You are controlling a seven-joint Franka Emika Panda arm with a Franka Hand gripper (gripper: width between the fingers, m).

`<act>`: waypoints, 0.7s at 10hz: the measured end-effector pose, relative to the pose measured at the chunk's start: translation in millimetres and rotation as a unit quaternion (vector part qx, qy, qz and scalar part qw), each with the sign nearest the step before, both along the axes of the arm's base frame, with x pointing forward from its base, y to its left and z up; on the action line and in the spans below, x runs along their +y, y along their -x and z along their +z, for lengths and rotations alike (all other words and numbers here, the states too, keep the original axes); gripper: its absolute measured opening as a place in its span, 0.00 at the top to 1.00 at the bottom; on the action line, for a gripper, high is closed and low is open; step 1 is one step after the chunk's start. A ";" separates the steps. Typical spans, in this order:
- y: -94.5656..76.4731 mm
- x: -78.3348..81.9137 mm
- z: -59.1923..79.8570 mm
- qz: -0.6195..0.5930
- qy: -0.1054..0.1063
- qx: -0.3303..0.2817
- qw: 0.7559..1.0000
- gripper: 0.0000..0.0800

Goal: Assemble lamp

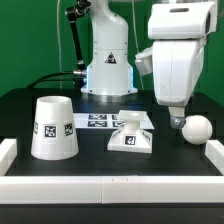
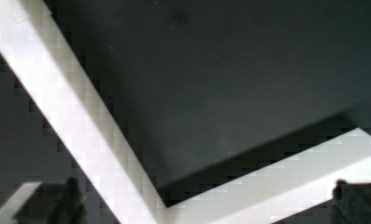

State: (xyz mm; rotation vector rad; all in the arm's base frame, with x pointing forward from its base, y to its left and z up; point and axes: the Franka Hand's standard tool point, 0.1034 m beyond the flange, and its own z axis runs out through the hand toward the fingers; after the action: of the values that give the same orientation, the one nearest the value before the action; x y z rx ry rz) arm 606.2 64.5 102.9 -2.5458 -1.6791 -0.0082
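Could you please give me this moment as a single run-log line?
parts: shade, base, bulb separate on table | jaws: open, empty, near bulb | joined: none

Arm (image 1: 178, 55): glossy white shells, grey underside. Base column (image 1: 104, 45): triangular warning sticker (image 1: 110, 60), blue glow. Black cables (image 1: 74, 35).

Matt white, smooth, plastic-looking: shade (image 1: 55, 127) at 8 o'clock on the worktop (image 1: 100, 165), base (image 1: 131, 133) near centre, bulb (image 1: 196, 128) at 3 o'clock. Printed black-and-white tags (image 1: 46, 129) on shade and base, flat and dull. Worktop black, matt, without shine. Rail (image 1: 110, 186) round it white, matt. Arm housing (image 1: 182, 55) at 1 o'clock glossy white, catching highlights.
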 end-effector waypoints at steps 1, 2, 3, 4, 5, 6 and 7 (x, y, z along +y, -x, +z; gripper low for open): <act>0.0 0.0 0.0 0.000 0.000 0.000 1.000 0.12; -0.1 0.0 0.0 0.000 0.000 0.000 1.000 0.12; 0.0 -0.1 0.0 0.000 0.000 0.000 1.000 0.12; 0.1 -0.5 -0.3 0.000 0.001 0.000 1.000 0.12; 0.2 -0.7 -0.3 0.000 0.001 0.000 1.000 0.12; 0.3 -0.9 -0.4 0.000 0.001 0.000 1.000 0.12; 2.7 -4.0 -1.1 -0.006 0.001 -0.001 1.000 0.12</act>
State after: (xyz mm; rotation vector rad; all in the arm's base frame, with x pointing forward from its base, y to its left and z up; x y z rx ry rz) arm 603.4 60.5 101.8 -2.5592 -1.6643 -0.0089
